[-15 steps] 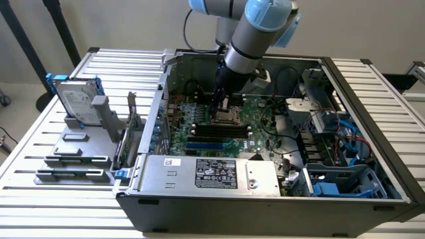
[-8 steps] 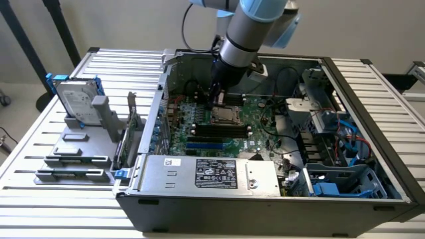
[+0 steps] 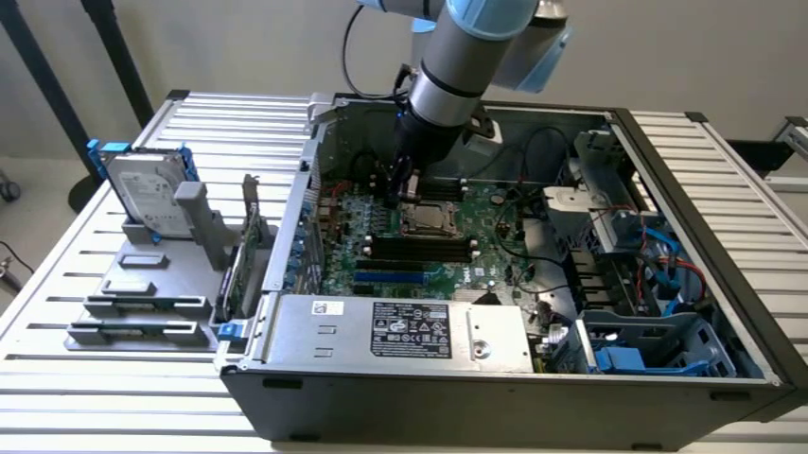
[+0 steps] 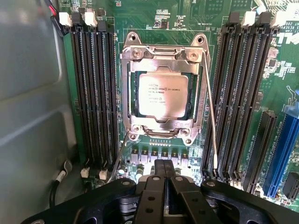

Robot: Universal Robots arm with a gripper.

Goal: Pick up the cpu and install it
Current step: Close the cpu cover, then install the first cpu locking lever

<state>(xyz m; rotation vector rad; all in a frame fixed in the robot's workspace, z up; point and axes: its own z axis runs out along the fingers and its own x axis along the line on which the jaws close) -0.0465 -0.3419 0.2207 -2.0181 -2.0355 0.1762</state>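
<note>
My gripper point(image 4: 163, 167) was clenched on nothing, its two black fingers pressed together with no gap between them, and it hung inside the open computer case point(image 3: 688, 170) that stood on the slatted bench point(image 3: 227, 113). The cpu point(image 4: 163, 95) was not in my grasp: it lay flat in its socket on the green motherboard point(image 4: 163, 21), silver top up, with the metal retention frame point(image 4: 140, 52) lying around its edges and a thin wire lever point(image 4: 211, 107) running down one side. Banks of dark memory slots point(image 4: 93, 93) flanked the socket on both sides, their length parallel to the chip's edges. From the exterior view, my gripper point(image 3: 407, 189) stood just above the socket, and the cpu point(image 3: 430, 219) lay close beneath my tips, slightly to the near side and apart from them. Being nearly square, it offered no long axis to line up with. I judged it already seated. A hard drive point(image 3: 139, 189) stood in a grey fixture well off on the exterior view's left.
</note>
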